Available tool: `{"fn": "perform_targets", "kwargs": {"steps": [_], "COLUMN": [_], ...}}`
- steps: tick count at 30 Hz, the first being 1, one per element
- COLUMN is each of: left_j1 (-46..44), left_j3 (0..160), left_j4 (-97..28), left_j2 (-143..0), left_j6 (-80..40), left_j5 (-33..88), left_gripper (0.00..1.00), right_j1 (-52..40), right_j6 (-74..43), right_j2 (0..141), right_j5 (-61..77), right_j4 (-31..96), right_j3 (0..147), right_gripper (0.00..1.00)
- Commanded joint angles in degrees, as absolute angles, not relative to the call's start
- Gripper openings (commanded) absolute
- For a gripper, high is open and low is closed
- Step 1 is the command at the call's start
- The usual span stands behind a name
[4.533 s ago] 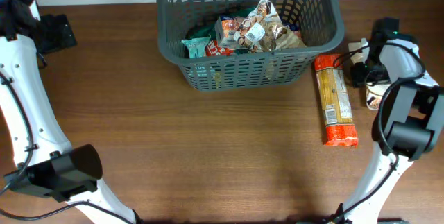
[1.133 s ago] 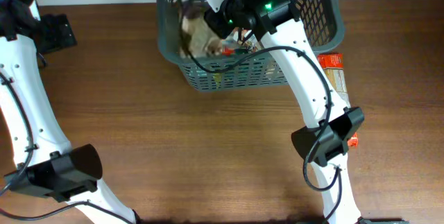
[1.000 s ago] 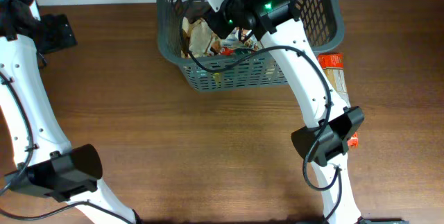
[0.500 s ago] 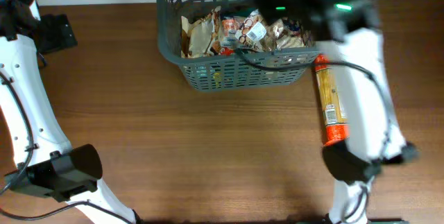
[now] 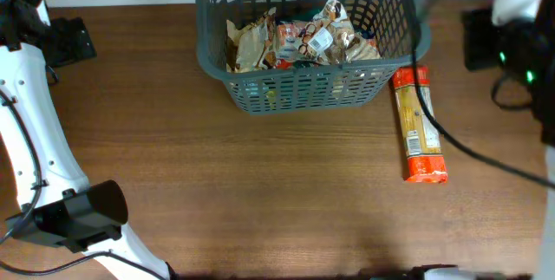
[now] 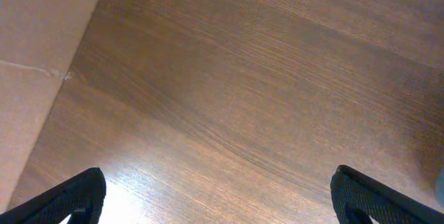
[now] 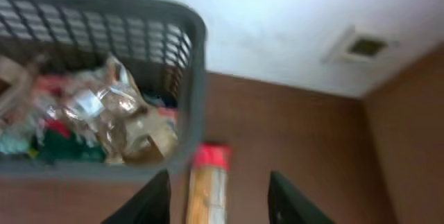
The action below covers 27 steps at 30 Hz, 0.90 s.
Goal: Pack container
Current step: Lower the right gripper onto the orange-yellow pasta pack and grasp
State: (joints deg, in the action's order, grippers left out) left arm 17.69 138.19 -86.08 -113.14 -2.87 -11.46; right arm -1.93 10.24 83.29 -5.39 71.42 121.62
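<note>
The container (image 5: 217,50), a dark grey lattice basket, stands at the back middle of the table with several snack packets (image 5: 303,42) inside. A long yellow packet with red ends (image 5: 420,124) lies on the table just right of it. My right arm (image 5: 516,29) is blurred at the far right, clear of the basket. In the right wrist view my right gripper (image 7: 218,203) is open and empty above the long packet (image 7: 207,182), with the container's corner (image 7: 194,78) to the left. My left gripper (image 6: 222,200) hangs wide open over bare wood.
The left arm (image 5: 35,141) runs along the table's left side, its dark base (image 5: 74,215) at the front left. The table's left edge (image 6: 66,75) shows in the left wrist view. A white wall lies behind the basket.
My right arm has swung out of the basket to the far right, its jaws now only part open. A tan packet now lies in the basket's left part. The left arm has not moved.
</note>
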Motion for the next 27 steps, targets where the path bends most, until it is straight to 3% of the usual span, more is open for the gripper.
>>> {"fn": "perform_targets", "kwargs": {"steps": [1,7,11,17,27], "left_j1": [17.80,17.80,17.80,17.80,17.80], "left_j3": [137.93,137.93,137.93,137.93,137.93], "left_j4": [-86.00,-86.00,-86.00,-86.00,-86.02], "left_j2": [-113.58,-113.58,-113.58,-113.58,-113.58], "left_j6": [-3.44,-3.44,-3.44,-3.44,-3.44], "left_j5": [-11.81,-11.81,-11.81,-11.81,-11.81], "left_gripper": [0.99,0.99,0.99,0.99,0.99], "right_j1": [-0.80,-0.03,2.68,7.77,12.56], "right_j6": [8.49,8.67,8.49,8.49,8.71], "right_j2": [74.15,62.48,65.14,77.60,94.59], "right_j5": [-9.23,-18.72,-11.62,-2.50,3.95], "right_j4": [68.42,63.00,60.86,58.39,54.46], "right_j3": [109.10,84.09,73.14,71.37,71.37], "right_gripper": [0.46,0.61,0.67,0.86,0.89]}}
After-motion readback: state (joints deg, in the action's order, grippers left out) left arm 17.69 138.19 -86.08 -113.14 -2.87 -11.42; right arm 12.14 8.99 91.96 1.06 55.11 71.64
